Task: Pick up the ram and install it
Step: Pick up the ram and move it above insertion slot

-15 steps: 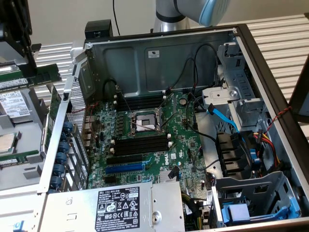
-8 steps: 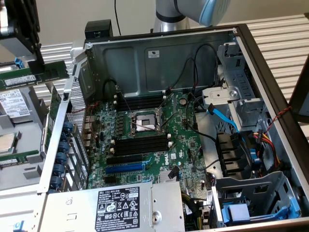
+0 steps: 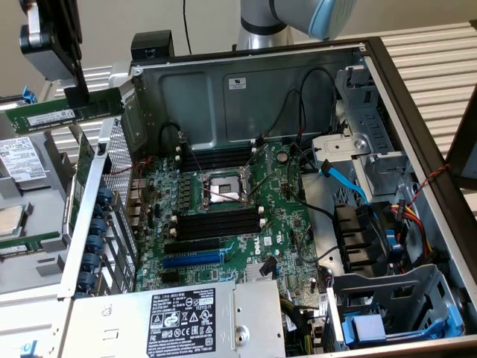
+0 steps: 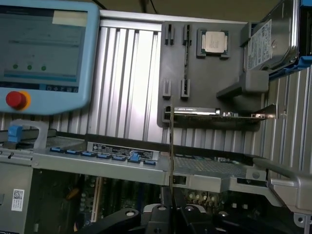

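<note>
The ram (image 3: 63, 115) is a long dark-green stick with a white label, held level in the air above the open computer case's wall on the exterior view's left. My gripper (image 3: 77, 98) is shut on its upper edge. In the wrist view the ram (image 4: 171, 146) appears edge-on as a thin strip rising from between my gripper's (image 4: 171, 212) black fingers. Inside the case, the black motherboard slots (image 3: 223, 224) lie below the CPU socket (image 3: 223, 188), with more black slots (image 3: 216, 156) above it. The ram hangs well off to the side of these slots.
A blue slot (image 3: 192, 259) and the power supply (image 3: 179, 321) sit near the case front, with cables and a drive cage (image 3: 387, 306) on the exterior view's right. A grey tray (image 4: 204, 78) outside the case holds a CPU (image 4: 213, 41) and hard drive (image 4: 268, 39). A teach pendant (image 4: 44, 53) stands nearby.
</note>
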Controlling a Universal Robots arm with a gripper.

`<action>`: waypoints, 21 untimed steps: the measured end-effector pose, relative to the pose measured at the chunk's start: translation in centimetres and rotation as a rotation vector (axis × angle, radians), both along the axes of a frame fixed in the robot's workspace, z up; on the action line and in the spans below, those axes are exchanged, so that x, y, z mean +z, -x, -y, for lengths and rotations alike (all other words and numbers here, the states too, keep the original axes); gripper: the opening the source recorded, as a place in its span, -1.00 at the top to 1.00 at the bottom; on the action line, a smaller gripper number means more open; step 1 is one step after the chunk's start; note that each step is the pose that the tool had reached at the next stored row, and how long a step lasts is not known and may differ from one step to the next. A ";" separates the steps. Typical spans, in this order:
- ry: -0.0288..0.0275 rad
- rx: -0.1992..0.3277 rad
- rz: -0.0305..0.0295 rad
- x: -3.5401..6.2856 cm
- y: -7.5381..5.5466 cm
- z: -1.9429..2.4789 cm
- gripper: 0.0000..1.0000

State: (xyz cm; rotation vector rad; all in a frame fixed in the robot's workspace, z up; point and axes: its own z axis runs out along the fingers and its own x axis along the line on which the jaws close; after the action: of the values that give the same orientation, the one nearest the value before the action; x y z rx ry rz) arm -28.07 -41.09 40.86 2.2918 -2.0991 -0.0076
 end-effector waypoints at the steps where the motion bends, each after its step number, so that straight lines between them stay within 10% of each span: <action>1: -0.0001 0.002 -0.0001 -0.01 -0.2 0.00 0.74; 12: -0.0001 0.036 -0.0034 -0.01 -3.8 -0.01 0.74; 17: -0.0006 0.038 -0.0280 -0.07 -5.6 -0.02 0.74; 21: -0.0005 0.038 -0.0312 -0.12 -7.4 -0.11 0.74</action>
State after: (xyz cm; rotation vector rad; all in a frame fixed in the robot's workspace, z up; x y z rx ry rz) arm -20.64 -40.97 40.74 2.3160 -2.0407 -0.0426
